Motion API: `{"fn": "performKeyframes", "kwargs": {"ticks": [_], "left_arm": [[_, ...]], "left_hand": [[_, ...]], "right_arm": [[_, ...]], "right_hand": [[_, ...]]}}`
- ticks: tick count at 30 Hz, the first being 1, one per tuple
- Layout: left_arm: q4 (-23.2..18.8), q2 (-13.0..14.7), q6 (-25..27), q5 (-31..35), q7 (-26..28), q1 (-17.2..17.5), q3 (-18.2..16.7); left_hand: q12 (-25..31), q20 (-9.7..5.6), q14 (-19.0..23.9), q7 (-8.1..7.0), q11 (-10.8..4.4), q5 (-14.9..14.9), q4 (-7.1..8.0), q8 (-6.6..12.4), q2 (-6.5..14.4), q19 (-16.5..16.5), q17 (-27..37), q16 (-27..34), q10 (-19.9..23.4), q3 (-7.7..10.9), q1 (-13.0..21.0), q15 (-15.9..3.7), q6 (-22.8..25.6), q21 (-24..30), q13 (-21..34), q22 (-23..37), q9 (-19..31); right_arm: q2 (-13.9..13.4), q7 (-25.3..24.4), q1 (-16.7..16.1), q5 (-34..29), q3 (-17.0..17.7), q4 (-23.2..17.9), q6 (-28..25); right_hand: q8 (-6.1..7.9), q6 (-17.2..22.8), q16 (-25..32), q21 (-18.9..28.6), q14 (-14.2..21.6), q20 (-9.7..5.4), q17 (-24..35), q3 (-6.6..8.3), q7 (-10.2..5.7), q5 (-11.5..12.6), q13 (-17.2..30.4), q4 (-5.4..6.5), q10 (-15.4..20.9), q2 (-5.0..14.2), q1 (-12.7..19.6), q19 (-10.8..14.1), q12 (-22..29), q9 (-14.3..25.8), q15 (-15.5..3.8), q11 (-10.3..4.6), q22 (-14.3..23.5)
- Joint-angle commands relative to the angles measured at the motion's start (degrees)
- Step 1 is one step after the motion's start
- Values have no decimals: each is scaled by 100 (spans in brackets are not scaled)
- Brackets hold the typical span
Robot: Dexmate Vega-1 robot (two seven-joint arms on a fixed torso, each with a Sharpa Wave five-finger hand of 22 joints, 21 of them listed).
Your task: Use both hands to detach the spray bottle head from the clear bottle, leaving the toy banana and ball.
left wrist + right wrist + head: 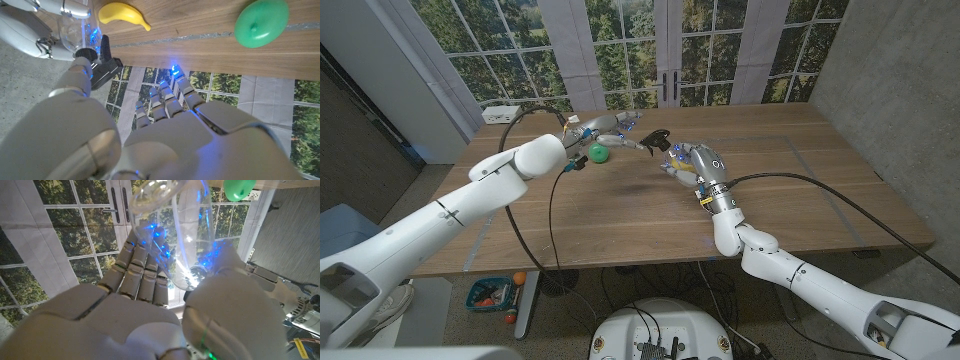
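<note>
step in hand: separation. the right hand [692, 163] is clamped on the clear bottle [187, 235], and the left hand [588, 133], still open, is closing beside the black spray head [102, 65]; both are held above the wooden table [620, 215]. whether the head is already free cannot be told. next, judged: draw the hands apart. the ball [598, 154] and banana [123, 14] lie on the table; windows stand behind.

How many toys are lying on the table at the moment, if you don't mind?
2: a yellow toy banana beside the clear bottle, and a green ball near the left hand. Others may be hidden behind the arms.
</note>
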Motion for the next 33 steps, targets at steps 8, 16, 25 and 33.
{"fn": "performKeyframes", "kwargs": {"ticks": [8, 16, 25, 33], "left_arm": [[968, -397, -564, -1333, -1878, -725, 309], [846, -303, -572, -1520, -1928, -699, 265], [585, -117, -474, -1557, -1913, -627, 204], [694, -161, -658, -1829, -2290, -746, 244]], "left_hand": [[-90, -30, -134, -33, -222, -259, 0, 57, 199, 17, -47, -140, 232, -93, 412, -664, 681, -48, -99, 7, -12], [236, -313, 1069, 255, -537, -387, -14, 496, 777, 731, 84, 292, 2155, -196, 1193, -1021, 3262, 201, -126, 32, -21], [531, -513, 1937, 673, -498, -506, -19, 646, 755, 1140, 449, 885, 3140, -435, 1312, -1099, 4258, 466, 54, 83, -9], [-68, -888, 2649, 282, -556, -556, -135, -9, 1035, 1546, 1419, 1641, 2754, -261, 2416, -1124, 3899, 1997, -151, 1139, -10]], "right_arm": [[63, -312, 4, -348, -81, 38, -174], [105, -354, -5, -356, -79, 90, -388], [122, -387, 25, -314, -104, 194, -525], [115, -288, 48, -318, -178, 227, -649]], "right_hand": [[28, 1471, -73, 127, 187, -610, 88, 135, -1496, 70, 38, 106, 959, 950, 863, -61, -35, 12, -916, -1091, -25], [30, 1477, -118, 187, 200, -612, 133, 141, -1492, 79, 55, 103, 971, 956, 868, -76, -56, 13, -919, -1088, -44], [29, 1474, -157, 240, 225, -613, 178, 141, -1489, 83, 66, 108, 986, 960, 861, -107, -78, 14, -916, -1093, -63], [35, 1487, -183, 288, 249, -617, 223, 138, -1472, 86, 84, 108, 992, 958, 858, -126, -96, 15, -917, -1087, -79]]}}
